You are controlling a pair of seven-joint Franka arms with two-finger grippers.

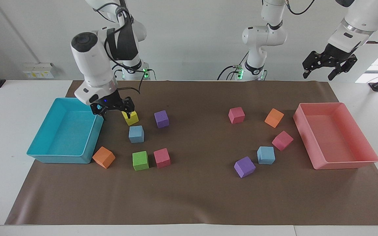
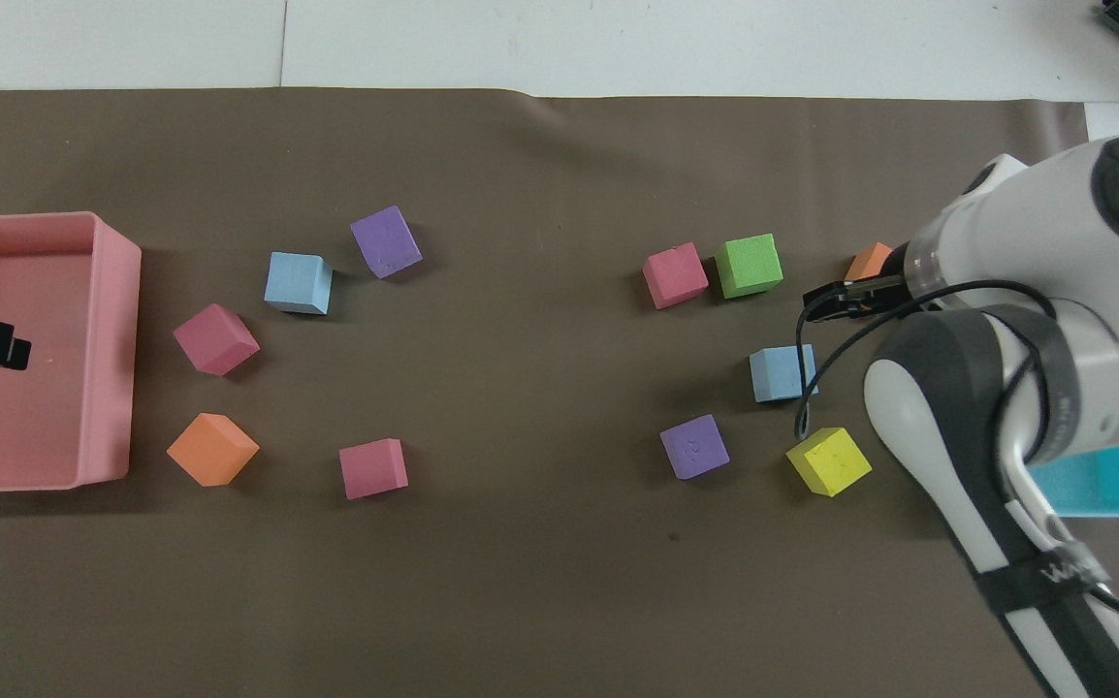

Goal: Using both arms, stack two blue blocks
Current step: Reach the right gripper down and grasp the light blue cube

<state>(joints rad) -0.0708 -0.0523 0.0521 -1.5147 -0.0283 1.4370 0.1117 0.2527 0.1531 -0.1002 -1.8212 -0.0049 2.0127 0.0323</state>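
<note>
The right arm's black two-finger end effector hangs in the air over the edge of the big turquoise plastic tray and the small yellow foam cube. Its fingers are spread apart and hold nothing. One small light blue foam cube sits on the brown worktop just beside the yellow cube, a bit farther from the robots. The other light blue foam cube sits toward the left arm's end, near a purple foam cube. The two blue cubes are well apart. The left arm's black end effector waits up high, near the pink plastic tray, with its fingers apart.
</note>
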